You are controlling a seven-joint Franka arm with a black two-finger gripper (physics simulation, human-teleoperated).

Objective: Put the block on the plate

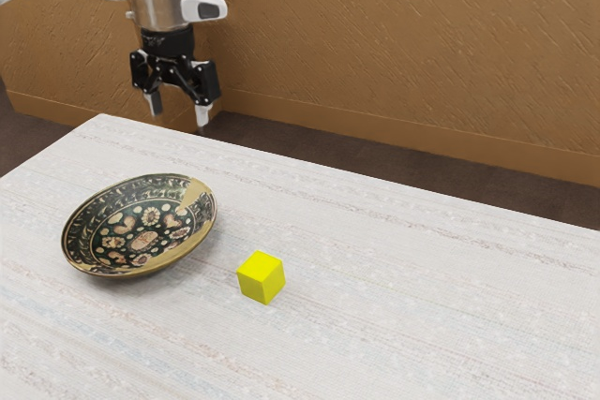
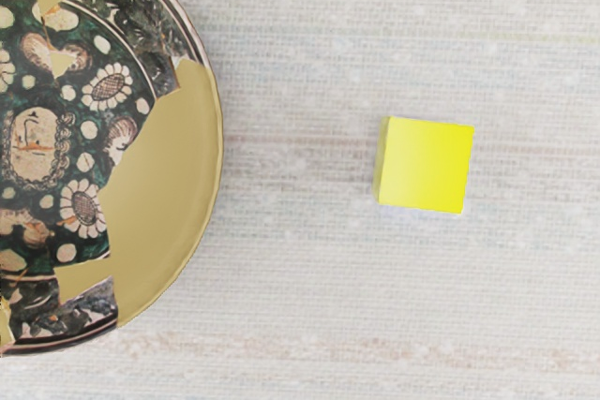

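Observation:
High over the far edge of the table hangs my gripper (image 1: 178, 121), open, its two fingers well apart with nothing between them. The yellow block (image 1: 261, 277) rests flat on the table beside the plate, not touching it. The patterned plate (image 1: 141, 231), dark green with flowers and tan patches, is wide and shallow and holds nothing. In the wrist view the yellow block (image 2: 425, 165) lies a short distance from the rim of the plate (image 2: 169, 203), part of which is cut off by the view's edge.
A pale, striped cloth-like tabletop (image 1: 422, 288) carries both things. Behind its far edge are a dark floor (image 1: 375, 168) and a brown textured wall (image 1: 403, 44).

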